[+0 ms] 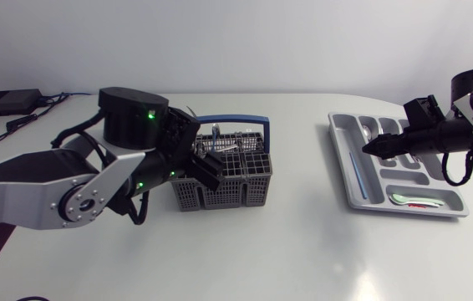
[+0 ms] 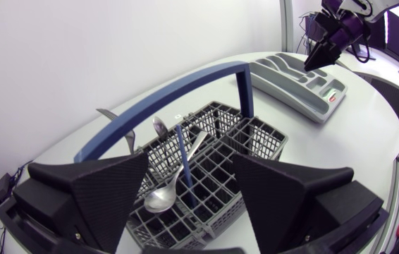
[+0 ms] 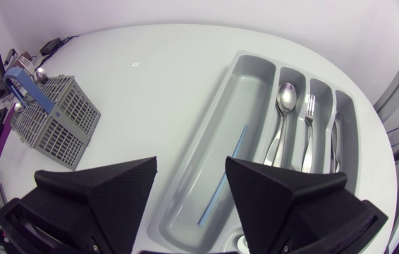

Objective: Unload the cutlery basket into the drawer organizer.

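Over the basket: the left claw [image 2: 189, 161] hangs with its fingers spread wide and nothing between them, just above the cutlery basket [image 2: 263, 144], which stands on the surface [image 1: 303, 242].
Basket contents: a loose spoon [image 2: 161, 200] lies slantwise across the grid. An upright blue stick [image 2: 183, 159] stands just beside it, and a fork [image 2: 113, 118] stands at the far wall.
Over the organizer: the right claw [image 3: 191, 169] is open and empty above the drawer organizer [image 3: 236, 99], well apart from the basket.
Organizer contents: a stored blue stick [image 3: 222, 176] lies in the long compartment. A stored spoon [image 3: 284, 99] and a stored fork [image 3: 310, 109] lie in the narrow ones.
Hazard, handle: the blue handle [image 2: 185, 85] arches over the opening ahead of the left claw. A descent off line would likely strike it and shove the basket (light plastic, by appearance).
Hazard, double pick: the loose spoon and the upright blue stick sit close together, so closing on one may catch both.
Hazard, snag: an item hooked in the grid could lift the basket with it.
Hazard, slip: a smooth spoon bowl gripped by broad fingers may slide out.
Hazard, misplacement: a release off centre may land across a divider.
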Controlling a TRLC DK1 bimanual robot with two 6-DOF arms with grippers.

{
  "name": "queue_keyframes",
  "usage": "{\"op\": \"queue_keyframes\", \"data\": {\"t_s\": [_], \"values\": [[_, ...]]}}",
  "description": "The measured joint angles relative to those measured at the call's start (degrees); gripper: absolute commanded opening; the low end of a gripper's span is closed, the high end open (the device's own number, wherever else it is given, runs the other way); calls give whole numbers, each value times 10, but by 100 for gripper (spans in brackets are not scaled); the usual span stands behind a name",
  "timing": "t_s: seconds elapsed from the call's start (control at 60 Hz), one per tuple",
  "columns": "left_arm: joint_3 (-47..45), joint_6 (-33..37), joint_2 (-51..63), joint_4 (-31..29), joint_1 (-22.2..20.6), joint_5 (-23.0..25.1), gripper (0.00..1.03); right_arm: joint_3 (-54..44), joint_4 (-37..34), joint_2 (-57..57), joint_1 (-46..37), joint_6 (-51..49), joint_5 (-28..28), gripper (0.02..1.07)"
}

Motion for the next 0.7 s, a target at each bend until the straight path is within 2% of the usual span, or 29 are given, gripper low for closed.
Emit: {"op": "queue_keyframes", "data": {"t_s": [0.35,0.483,0.567,0.7], "values": [[-3,-19,56,55,-3,-5,85,-38,6,-35,-3,0,-35,76],[-3,-28,75,68,8,-6,84,-49,8,-38,-3,0,-41,76],[-3,-38,87,76,16,-6,78,-52,8,-39,-3,0,-43,76],[-1,-48,101,94,23,-7,76,-57,10,-41,-3,0,-50,76]]}}
